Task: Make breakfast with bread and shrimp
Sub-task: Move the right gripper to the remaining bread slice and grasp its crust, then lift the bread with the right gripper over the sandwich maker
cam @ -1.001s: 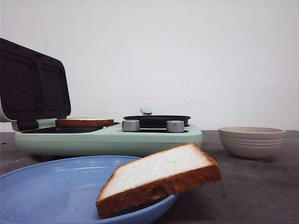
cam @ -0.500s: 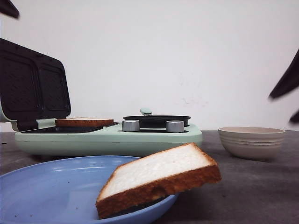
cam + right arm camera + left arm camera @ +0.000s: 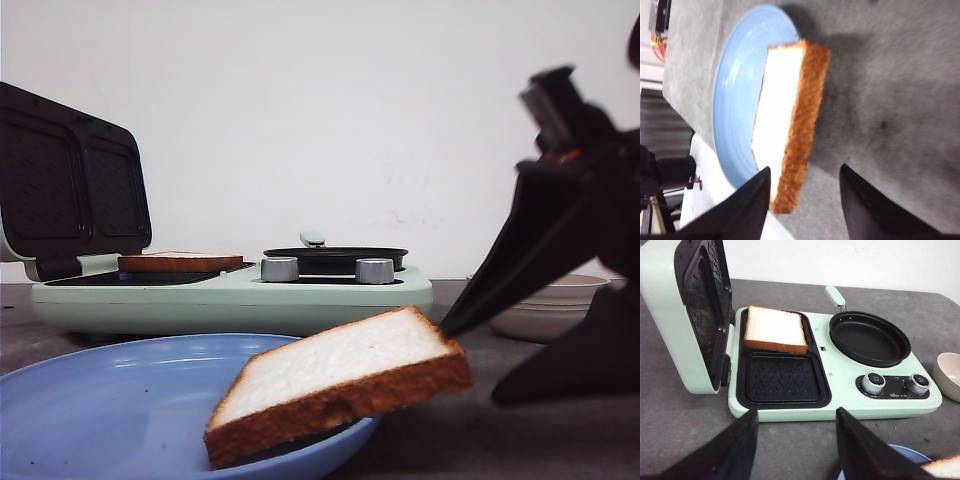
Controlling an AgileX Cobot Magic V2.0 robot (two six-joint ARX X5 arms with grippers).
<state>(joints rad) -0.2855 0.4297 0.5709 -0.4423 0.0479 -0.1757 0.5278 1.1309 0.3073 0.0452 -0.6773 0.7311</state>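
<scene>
One bread slice (image 3: 340,385) leans on the right rim of the blue plate (image 3: 110,400), its end overhanging the table. In the right wrist view this bread (image 3: 785,125) has its near corner between the spread fingers of my right gripper (image 3: 805,169), which is open and not touching it. In the front view my right gripper (image 3: 469,366) is at the slice's right end. A second bread slice (image 3: 775,329) lies in the far tray of the green sandwich maker (image 3: 840,395). My left gripper (image 3: 796,411) hangs open and empty over the table before the maker. No shrimp shows.
The maker's lid (image 3: 685,315) stands open at its left. A black pan (image 3: 870,337) sits on its right half, with two knobs (image 3: 873,382) below. A beige bowl (image 3: 560,300) stands on the table behind my right gripper; its inside is hidden.
My right gripper has come in from the right edge and dropped to the right end of the plate's bread. The dark tip at the top left half a second ago has left the front view.
</scene>
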